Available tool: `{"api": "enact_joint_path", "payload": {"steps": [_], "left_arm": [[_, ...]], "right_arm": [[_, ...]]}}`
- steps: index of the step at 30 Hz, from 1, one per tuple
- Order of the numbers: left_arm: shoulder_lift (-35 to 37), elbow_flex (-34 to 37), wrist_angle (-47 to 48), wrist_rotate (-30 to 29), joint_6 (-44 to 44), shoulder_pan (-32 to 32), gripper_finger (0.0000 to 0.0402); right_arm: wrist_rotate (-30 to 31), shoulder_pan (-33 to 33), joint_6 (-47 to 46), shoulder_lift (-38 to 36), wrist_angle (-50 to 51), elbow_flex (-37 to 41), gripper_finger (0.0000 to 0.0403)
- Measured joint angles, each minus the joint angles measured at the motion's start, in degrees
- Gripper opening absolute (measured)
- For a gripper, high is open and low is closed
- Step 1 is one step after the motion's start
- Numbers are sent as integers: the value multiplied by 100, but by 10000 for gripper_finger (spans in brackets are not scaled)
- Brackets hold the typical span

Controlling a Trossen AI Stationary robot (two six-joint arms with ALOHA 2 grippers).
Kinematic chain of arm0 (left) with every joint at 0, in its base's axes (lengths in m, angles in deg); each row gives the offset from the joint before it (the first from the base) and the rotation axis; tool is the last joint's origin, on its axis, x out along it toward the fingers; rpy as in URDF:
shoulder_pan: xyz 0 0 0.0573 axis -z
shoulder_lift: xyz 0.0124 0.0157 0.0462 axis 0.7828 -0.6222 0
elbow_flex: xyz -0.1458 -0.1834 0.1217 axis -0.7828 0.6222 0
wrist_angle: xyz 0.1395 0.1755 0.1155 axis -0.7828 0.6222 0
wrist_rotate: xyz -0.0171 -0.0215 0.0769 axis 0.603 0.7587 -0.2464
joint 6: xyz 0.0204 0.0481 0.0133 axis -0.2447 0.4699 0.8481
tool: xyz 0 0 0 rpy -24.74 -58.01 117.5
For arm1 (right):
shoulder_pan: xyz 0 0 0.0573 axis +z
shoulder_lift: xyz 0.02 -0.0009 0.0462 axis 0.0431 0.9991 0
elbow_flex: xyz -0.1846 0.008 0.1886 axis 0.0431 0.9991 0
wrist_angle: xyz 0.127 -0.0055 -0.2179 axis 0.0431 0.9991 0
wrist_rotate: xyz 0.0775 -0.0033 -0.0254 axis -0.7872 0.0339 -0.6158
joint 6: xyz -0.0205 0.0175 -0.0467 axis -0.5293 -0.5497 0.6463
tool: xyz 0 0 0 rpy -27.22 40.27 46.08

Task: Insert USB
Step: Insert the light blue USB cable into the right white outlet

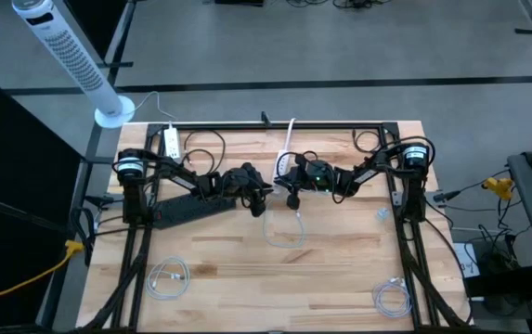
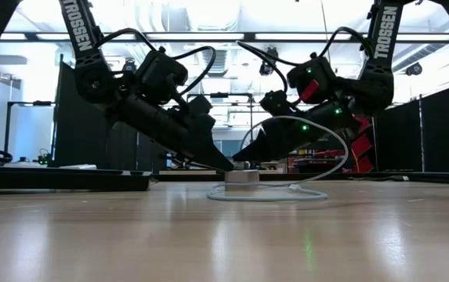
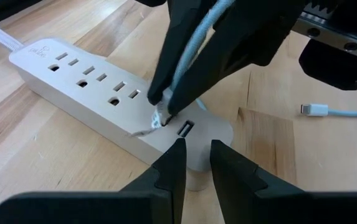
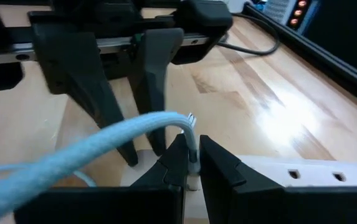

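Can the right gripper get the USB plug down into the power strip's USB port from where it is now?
Probably yes. The right gripper holds the USB plug just beside the USB port on the power strip, and nothing covers it. The left gripper sits close at the strip's end, so room is tight.

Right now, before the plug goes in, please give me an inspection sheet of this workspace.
Surface: wooden table, bare in front.
Job's things: white power strip, USB port at its end; USB plug just above the port, not yet in.
Clutter: dark keyboard at left.
Grippers: right gripper shut on the plug's cable; left gripper open by the strip's end.
Cables: white loop mid-table; two coiled cables near the front corners.
Surroundings: tower fan beyond the table's back left corner.
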State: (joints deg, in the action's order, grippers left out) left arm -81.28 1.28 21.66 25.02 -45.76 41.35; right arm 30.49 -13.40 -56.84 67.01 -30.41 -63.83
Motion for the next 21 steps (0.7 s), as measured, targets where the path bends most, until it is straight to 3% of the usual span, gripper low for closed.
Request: {"api": "enact_joint_path", "payload": {"steps": [11,15,21], "left_arm": [[0,-4,-10,2,-47,0,63],[0,-4,-12,1,-47,0,62],[0,-4,-14,2,-47,0,62]], "right_arm": [[180,-32,-408,-4,129,-54,14],[-384,-69,-588,-4,104,-54,14],[157,-34,-541,-16,91,-54,15]]}}
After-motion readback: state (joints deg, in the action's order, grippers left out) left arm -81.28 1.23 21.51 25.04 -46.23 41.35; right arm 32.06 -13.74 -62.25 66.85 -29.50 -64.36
